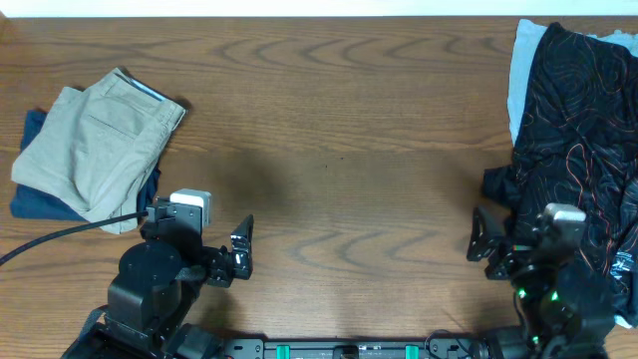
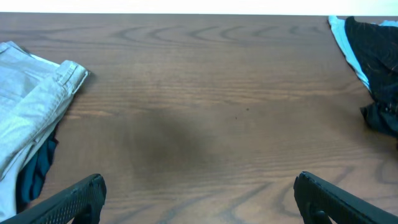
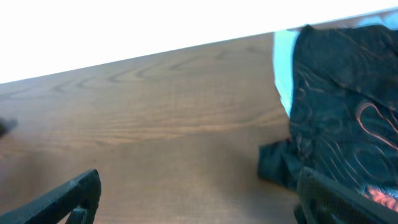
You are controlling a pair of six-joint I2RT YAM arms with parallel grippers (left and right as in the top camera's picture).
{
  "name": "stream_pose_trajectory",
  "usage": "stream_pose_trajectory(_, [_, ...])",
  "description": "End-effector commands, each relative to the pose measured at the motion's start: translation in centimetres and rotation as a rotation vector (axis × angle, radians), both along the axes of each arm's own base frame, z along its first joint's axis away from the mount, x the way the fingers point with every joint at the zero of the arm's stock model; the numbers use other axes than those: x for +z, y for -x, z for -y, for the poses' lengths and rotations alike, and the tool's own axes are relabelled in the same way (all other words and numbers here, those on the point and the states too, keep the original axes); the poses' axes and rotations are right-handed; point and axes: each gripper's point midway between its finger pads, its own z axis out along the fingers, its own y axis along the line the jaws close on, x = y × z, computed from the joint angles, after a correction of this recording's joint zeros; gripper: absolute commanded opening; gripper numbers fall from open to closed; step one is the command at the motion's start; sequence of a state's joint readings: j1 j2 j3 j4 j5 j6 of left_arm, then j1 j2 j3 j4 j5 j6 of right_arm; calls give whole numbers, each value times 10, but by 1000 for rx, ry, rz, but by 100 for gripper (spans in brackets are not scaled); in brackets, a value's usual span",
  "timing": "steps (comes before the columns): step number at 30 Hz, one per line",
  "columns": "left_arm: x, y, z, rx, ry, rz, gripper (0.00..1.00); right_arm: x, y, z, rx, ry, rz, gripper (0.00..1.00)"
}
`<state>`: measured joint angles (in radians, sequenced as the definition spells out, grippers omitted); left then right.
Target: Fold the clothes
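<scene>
Folded khaki-beige shorts [image 1: 92,148] lie at the far left on top of a folded dark blue garment [image 1: 30,199]; they also show in the left wrist view [image 2: 28,106]. A black garment with thin red line patterns [image 1: 578,140] lies unfolded in a heap at the right, over a pale blue cloth [image 1: 522,75]; it also shows in the right wrist view [image 3: 342,106]. My left gripper [image 1: 239,257] is open and empty near the front edge, right of the folded stack. My right gripper [image 1: 490,249] is open and empty, just beside the black garment's near corner.
The brown wooden table [image 1: 339,150] lies between the two piles. A black cable [image 1: 60,237] runs from the left edge to the left arm's wrist. The table's far edge meets a white surface at the top.
</scene>
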<state>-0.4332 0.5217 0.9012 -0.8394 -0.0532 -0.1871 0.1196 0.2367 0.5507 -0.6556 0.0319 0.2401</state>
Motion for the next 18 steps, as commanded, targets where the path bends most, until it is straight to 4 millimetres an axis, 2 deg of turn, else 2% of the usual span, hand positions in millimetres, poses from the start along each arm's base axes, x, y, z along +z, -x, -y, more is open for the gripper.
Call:
stream_pose_trajectory(1, [-2,-1,-1,12,2,-2,98,-14,-5,-2,52,98,90,99])
stream_pose_trajectory(7, [-2,-1,-1,12,2,-2,98,-14,-19,9,-13,112,294,99])
stream_pose_trajectory(13, [-2,-1,-1,12,2,-3,98,-19,-30,11,-18,165,374,99])
stream_pose_trajectory(15, [-2,-1,-1,12,2,-2,98,-27,-33,9,1,213,378,99])
stream_pose_trajectory(18, [-2,-1,-1,11,2,-2,98,-57,-37,6,30,230,321,99])
